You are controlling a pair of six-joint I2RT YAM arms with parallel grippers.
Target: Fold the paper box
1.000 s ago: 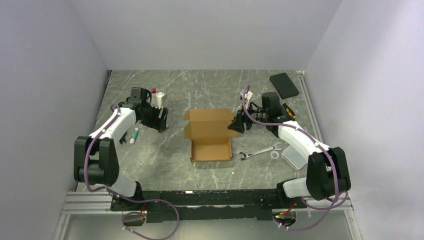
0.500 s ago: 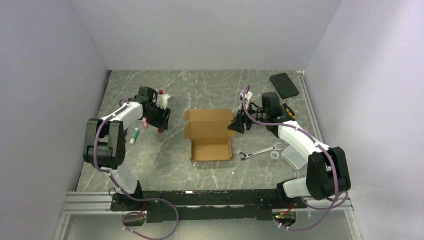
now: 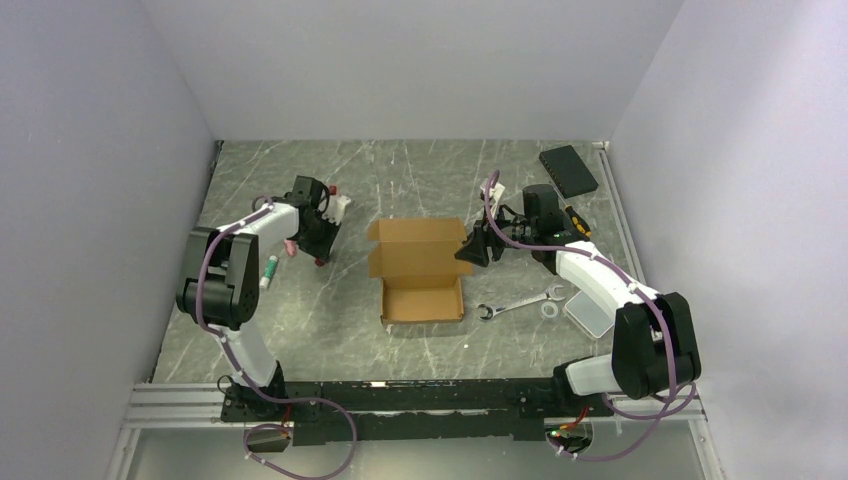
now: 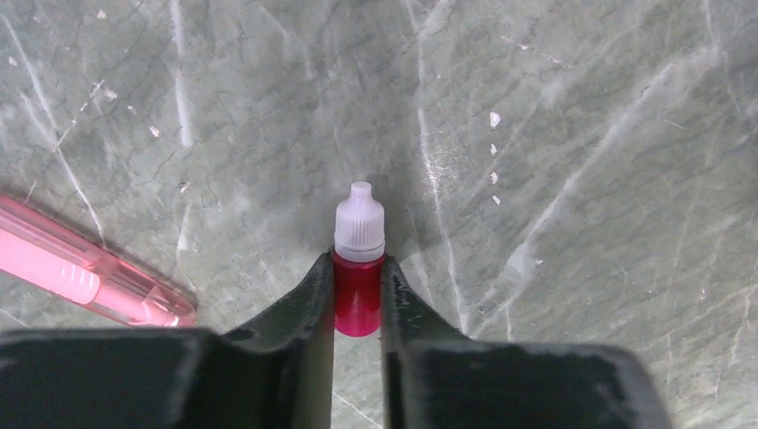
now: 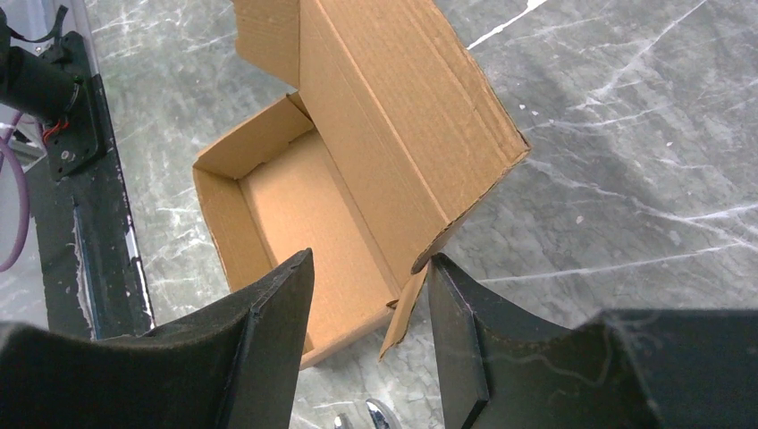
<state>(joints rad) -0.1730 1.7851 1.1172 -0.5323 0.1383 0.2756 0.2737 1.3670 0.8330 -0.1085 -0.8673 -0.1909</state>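
The paper box [image 3: 420, 292] lies mid-table as an open brown tray with its lid panel [image 3: 415, 243] raised at the far side. In the right wrist view the box [image 5: 375, 107] fills the upper middle. My right gripper [image 3: 470, 248] is at the box's right side. The right gripper [image 5: 371, 259] stands open, and a small side flap [image 5: 400, 315] hangs between its fingers, close to the right one. To the left of the box, my left gripper [image 3: 320, 240] is down at the table. The left gripper [image 4: 357, 264] is shut on a small red bottle [image 4: 358, 295] with a white cap.
A pink pen [image 4: 80, 277] lies just left of the left gripper. A white-and-green tube [image 3: 268, 270] lies near it. Right of the box are a wrench [image 3: 518, 303], a clear plastic case [image 3: 588, 315], a screwdriver [image 3: 578, 220] and a black pad [image 3: 568, 168].
The left arm has swung in toward the table, its gripper shifting slightly right, and the jaws have closed on the red bottle. The right arm and the box have not moved.
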